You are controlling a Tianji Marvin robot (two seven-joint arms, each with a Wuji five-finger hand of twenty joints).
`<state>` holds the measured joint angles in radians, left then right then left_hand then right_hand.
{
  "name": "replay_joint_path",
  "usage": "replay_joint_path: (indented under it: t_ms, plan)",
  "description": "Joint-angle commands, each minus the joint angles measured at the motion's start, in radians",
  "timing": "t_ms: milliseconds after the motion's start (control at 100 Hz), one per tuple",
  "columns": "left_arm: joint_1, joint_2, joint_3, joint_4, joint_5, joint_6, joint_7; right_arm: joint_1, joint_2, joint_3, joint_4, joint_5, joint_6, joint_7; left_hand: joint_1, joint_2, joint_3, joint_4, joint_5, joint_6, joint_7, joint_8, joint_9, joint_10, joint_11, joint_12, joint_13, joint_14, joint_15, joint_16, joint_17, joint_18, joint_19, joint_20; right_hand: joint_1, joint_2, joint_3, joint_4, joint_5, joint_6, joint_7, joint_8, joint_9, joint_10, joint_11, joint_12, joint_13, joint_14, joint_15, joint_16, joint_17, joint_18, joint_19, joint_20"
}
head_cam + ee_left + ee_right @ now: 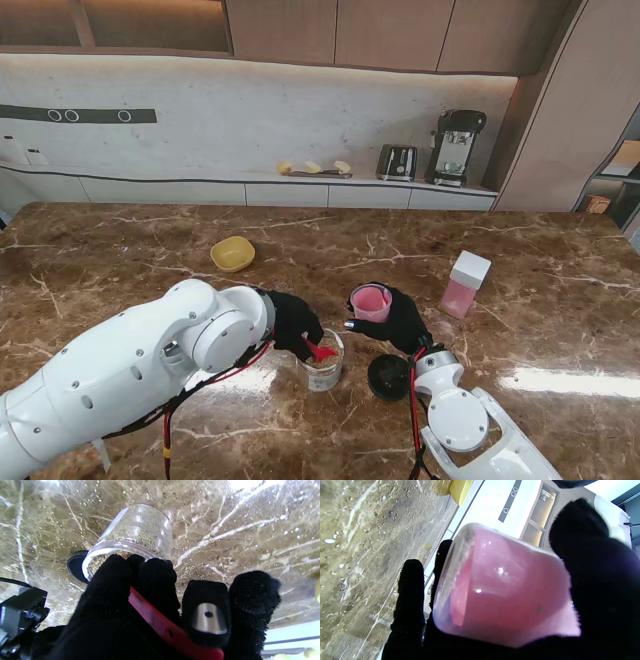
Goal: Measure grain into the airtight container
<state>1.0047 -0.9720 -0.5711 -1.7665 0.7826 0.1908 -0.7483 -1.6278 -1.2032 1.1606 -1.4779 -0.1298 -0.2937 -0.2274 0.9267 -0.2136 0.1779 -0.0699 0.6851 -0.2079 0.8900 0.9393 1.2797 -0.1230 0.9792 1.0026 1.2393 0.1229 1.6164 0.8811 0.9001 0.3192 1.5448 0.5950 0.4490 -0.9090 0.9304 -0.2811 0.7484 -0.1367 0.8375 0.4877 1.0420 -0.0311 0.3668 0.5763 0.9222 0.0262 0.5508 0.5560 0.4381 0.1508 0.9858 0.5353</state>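
Overhead, stand view: brown marble desk [120, 250], its middle and far side largely bare. Left hand [293, 322], black-gloved, grasps a red scoop [322, 351] over the mouth of a clear jar [325, 366] standing near the desk's near edge. Black lid [388, 377] lies just right of the jar. Right hand [392, 315] holds a pink cup [371, 302] raised off the desk, just right of the jar and farther from me. Yellow bowl [232, 253] sits well apart, farther from me and to the left; pink box with white lid [464, 284] stands to the right.

Left wrist view: jar [135, 535] holds tan grain to well up its wall — detail not legible from the stand. Fingers [155, 580] close on the red scoop handle [160, 627]; the scoop's bowl is hidden. Lid edge [75, 566] shows beside the jar. Loose grains are scattered on the desk.

Right wrist view: pink cup [505, 597], translucent, tilted, clasped between thumb and fingers [411, 592]; contents cannot be told. Yellow bowl [460, 490] sits by the desk's far edge.
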Motion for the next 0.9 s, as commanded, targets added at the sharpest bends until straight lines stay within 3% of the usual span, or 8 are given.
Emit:
replay_joint_path:
  t_ms: [0, 490, 890]
  plan:
    - [-0.008, 0.006, 0.007, 0.02, -0.013, 0.012, -0.012, -0.006, -0.003, 0.0, 0.005, 0.005, 0.005, 0.01, 0.028, -0.015, 0.081, 0.001, 0.001, -0.122, 0.012, 0.014, 0.072, -0.025, 0.009, 0.014, 0.03, 0.0, 0.077, -0.006, 0.004, 0.015, 0.086, 0.005, 0.028, 0.232, 0.166, -0.017, 0.08, -0.154, 0.036, 0.008, -0.019, -0.025, 0.002, -0.014, -0.011, -0.02, 0.001, -0.007, -0.005, -0.005, -0.008, 0.018]
    - [-0.043, 0.016, 0.015, 0.071, -0.241, 0.144, -0.027, -0.004, -0.004, -0.001, 0.009, 0.004, 0.007, 0.005, 0.032, -0.011, 0.08, 0.001, -0.002, -0.115, 0.01, 0.02, 0.071, -0.022, 0.008, 0.02, 0.03, 0.002, 0.077, -0.004, 0.002, 0.018, 0.091, 0.009, 0.033, 0.233, 0.166, -0.016, 0.079, -0.153, 0.036, 0.008, -0.021, -0.026, 0.003, -0.015, -0.012, -0.02, 0.002, -0.007, -0.007, -0.007, -0.011, 0.019]
    - [-0.045, 0.017, -0.001, 0.082, -0.328, 0.204, -0.031, -0.002, -0.005, -0.001, 0.012, 0.003, 0.009, 0.005, 0.039, -0.007, 0.072, 0.002, -0.006, -0.105, 0.012, 0.018, 0.069, -0.019, 0.008, 0.022, 0.03, 0.005, 0.077, -0.003, 0.0, 0.022, 0.093, 0.011, 0.035, 0.232, 0.166, -0.016, 0.079, -0.153, 0.036, 0.008, -0.021, -0.026, 0.003, -0.015, -0.012, -0.021, 0.002, -0.007, -0.008, -0.007, -0.014, 0.02]
